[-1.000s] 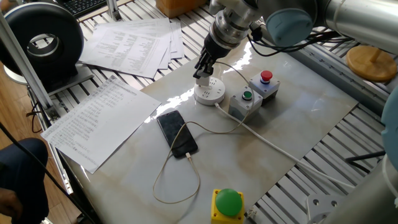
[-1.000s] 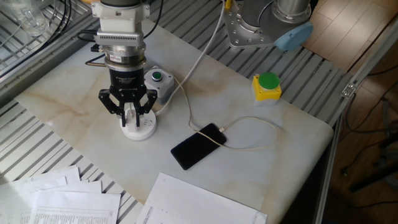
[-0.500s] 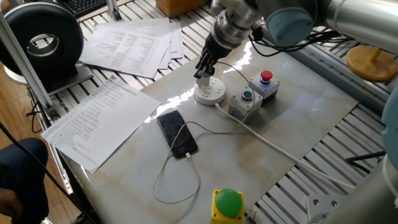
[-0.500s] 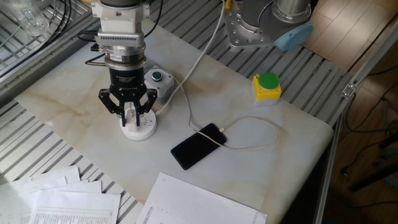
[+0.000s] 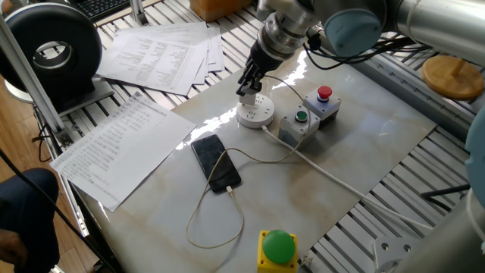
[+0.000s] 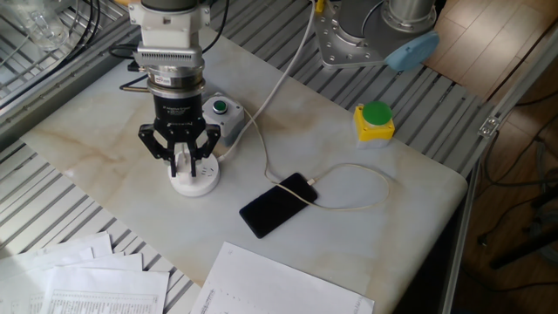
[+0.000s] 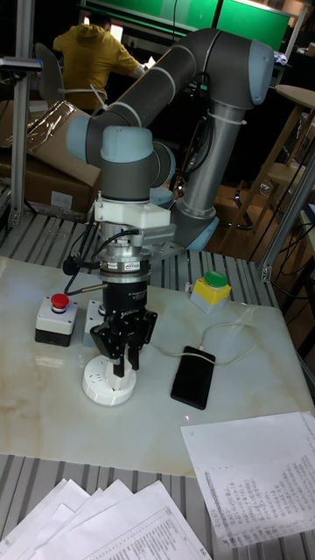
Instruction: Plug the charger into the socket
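The round white socket (image 5: 256, 113) (image 6: 194, 182) (image 7: 108, 386) lies on the marble table top, its thick cord leading off past the button boxes. Straight above it stands my gripper (image 5: 246, 92) (image 6: 181, 167) (image 7: 119, 367), pointing down and shut on the small white charger (image 6: 181, 159) (image 7: 120, 373). The charger's underside sits right at the socket's top face; the fingers hide whether its pins are in the slots. A thin white cable runs from the charger in a loop to the black smartphone (image 5: 215, 162) (image 6: 277, 207) (image 7: 192, 376).
Two grey button boxes, green (image 5: 300, 125) (image 6: 220, 113) and red (image 5: 323, 102) (image 7: 54, 319), stand close beside the socket. A yellow box with a green dome (image 5: 277, 249) (image 6: 375, 122) (image 7: 211, 291) sits near the table edge. Paper sheets (image 5: 121, 144) (image 6: 279, 283) lie on the opposite side.
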